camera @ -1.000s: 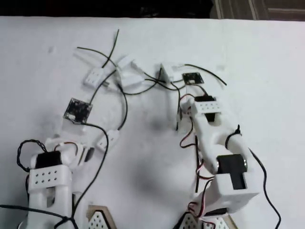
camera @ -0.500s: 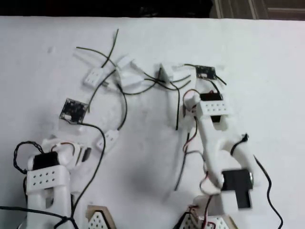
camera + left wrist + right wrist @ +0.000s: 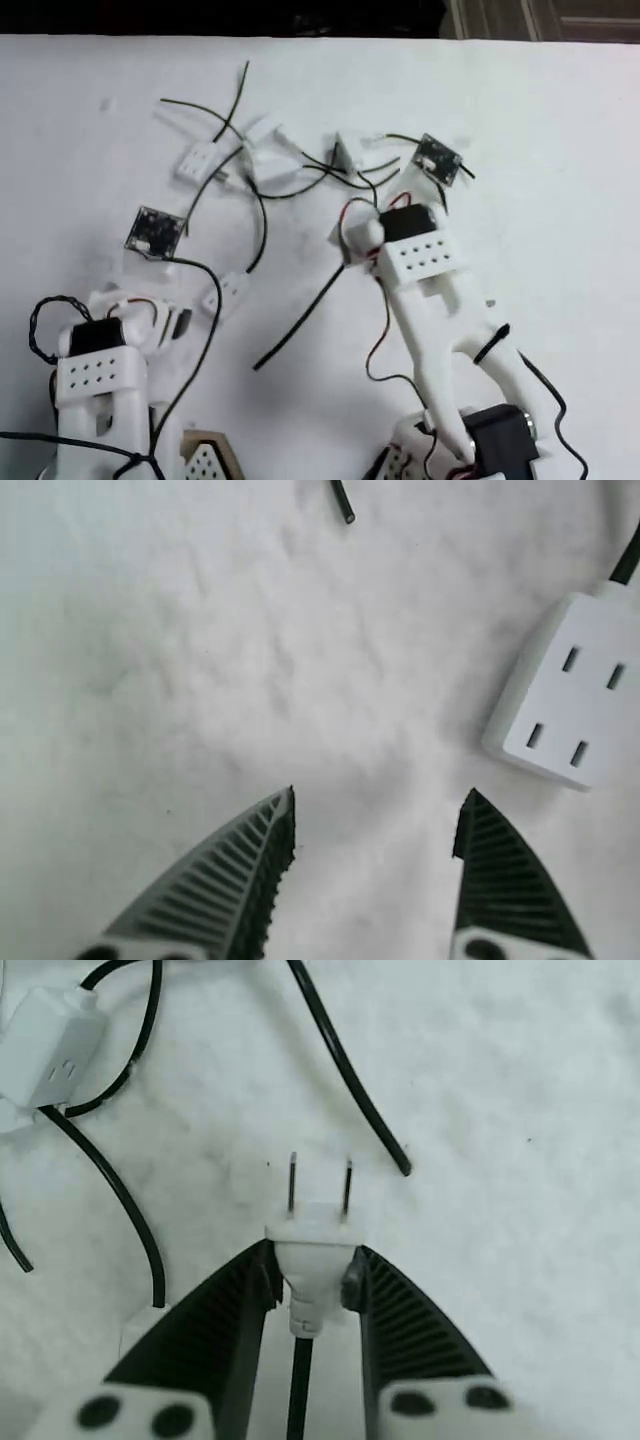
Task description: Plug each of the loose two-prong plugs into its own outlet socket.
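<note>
My right gripper (image 3: 312, 1260) is shut on a white two-prong plug (image 3: 318, 1240), whose prongs point away from the fingers just above the white table. In the high view that gripper (image 3: 347, 243) sits mid-table, and the plug's black cord (image 3: 300, 320) trails toward the front. A white outlet socket (image 3: 45, 1045) lies off to one side of the plug. My left gripper (image 3: 375, 810) is open over bare table, with another white outlet socket (image 3: 565, 705) just beyond one finger; from above this socket (image 3: 232, 290) lies right of the left gripper (image 3: 180, 322).
More white outlet blocks (image 3: 198, 160) (image 3: 265, 165) (image 3: 350, 150) lie tangled in black cords at the back. Two small black boards (image 3: 155, 232) (image 3: 437, 158) sit on the arms' wrists. A loose cord end (image 3: 345, 510) lies ahead of the left gripper.
The right arm has pulled back from the outlet cluster toward the table's middle, dragging the plug's cord out along the table. The right-hand black board shifted right. The left arm barely moved.
</note>
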